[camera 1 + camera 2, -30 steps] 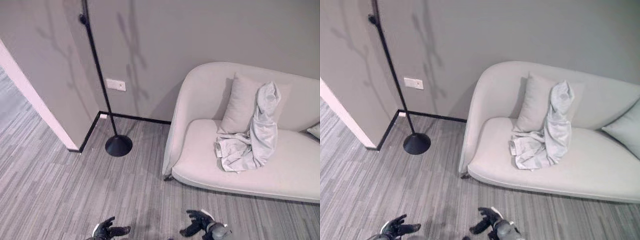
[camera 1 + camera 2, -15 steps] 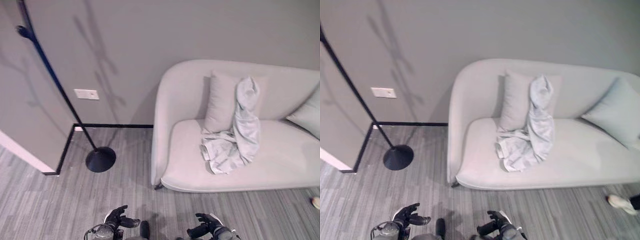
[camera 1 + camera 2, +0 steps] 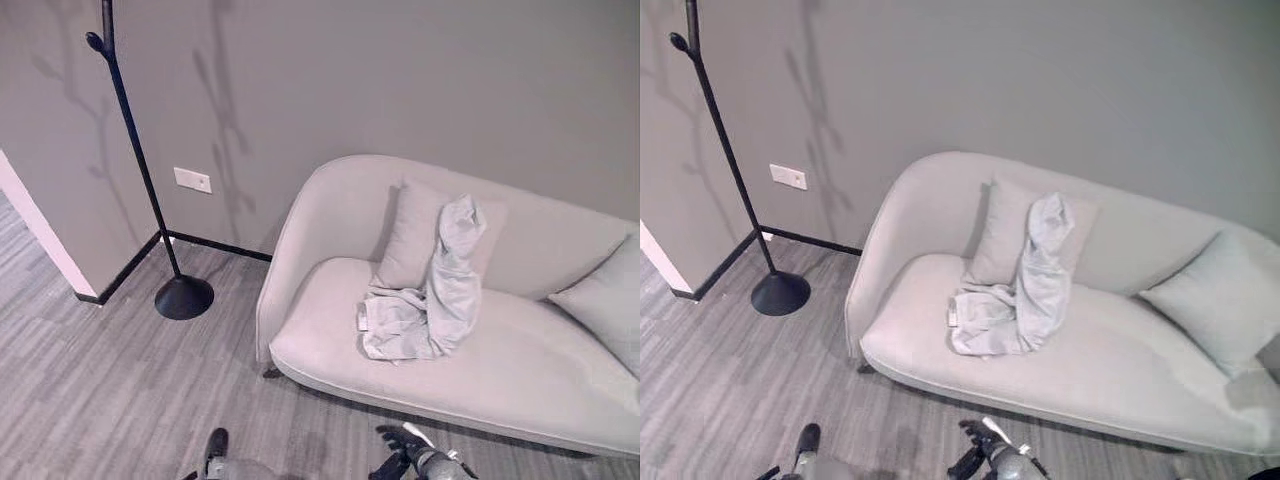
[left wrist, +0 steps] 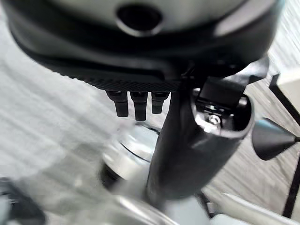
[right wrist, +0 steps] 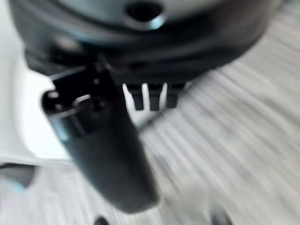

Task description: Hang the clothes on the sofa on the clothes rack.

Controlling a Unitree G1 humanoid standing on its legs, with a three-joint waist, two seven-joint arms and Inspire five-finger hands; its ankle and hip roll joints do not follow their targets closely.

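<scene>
Dark right hand (image 3: 405,462) relaxed, holding nothing.

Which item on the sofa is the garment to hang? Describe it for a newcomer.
On the pale sofa against the grey wall, a cushion leans on the backrest. The garment drapes over it onto the seat: crumpled and creased, unlike the smooth cushions.
</scene>
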